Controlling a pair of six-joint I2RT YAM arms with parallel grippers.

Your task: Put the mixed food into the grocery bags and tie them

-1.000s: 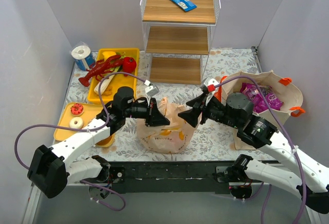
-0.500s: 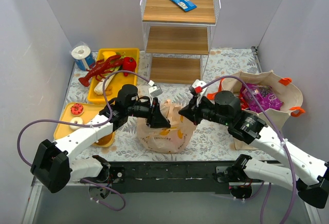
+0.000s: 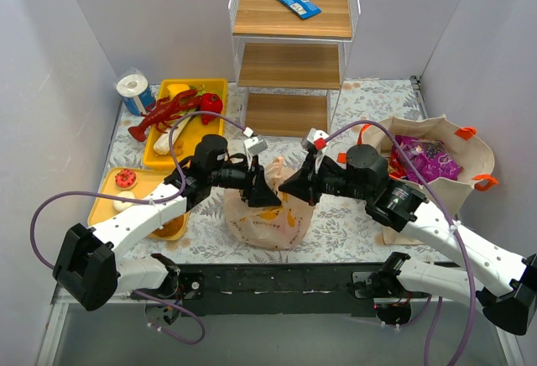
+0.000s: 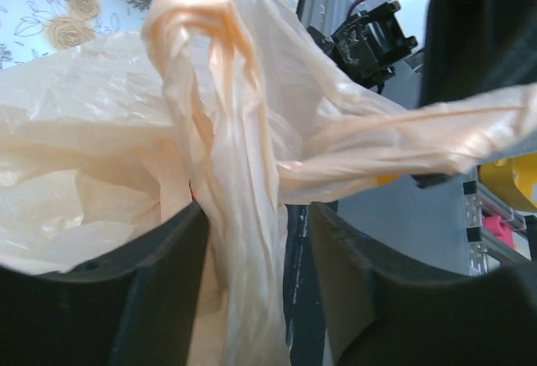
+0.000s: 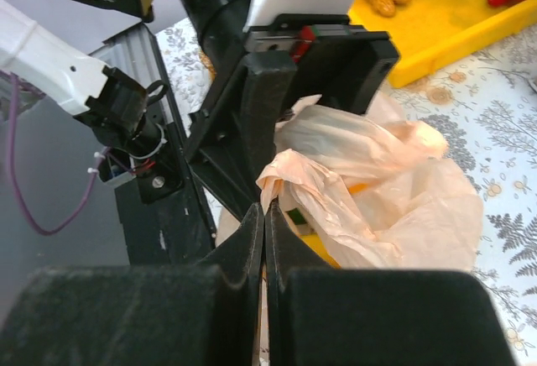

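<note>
The peach plastic grocery bag [image 3: 262, 219] sits at the table's near centre, with orange and green shapes showing through it [image 5: 377, 183]. My left gripper [image 4: 256, 253] is open, and a twisted bag handle [image 4: 220, 139] hangs loosely between its jaws, with a gap on the right side. My right gripper [image 5: 265, 215] is shut on the tip of the other handle [image 5: 295, 183], which stretches out sideways [image 4: 403, 143]. From above, both grippers [image 3: 268, 193] [image 3: 290, 188] meet over the bag's mouth. The beige tote [image 3: 457, 141] at right holds purple snack packets [image 3: 426, 159].
A yellow tray [image 3: 214, 89] at back left holds a red toy lobster [image 3: 164, 112] and other toy food, beside a white paper roll [image 3: 132, 89]. A second yellow tray [image 3: 105, 191] holds donuts. A wire shelf [image 3: 292, 55] stands at the back with a blue packet [image 3: 295, 0].
My left gripper has opened from shut, loosening its hold on the handle. My right gripper moved left to the bag's mouth and closed on the other handle.
</note>
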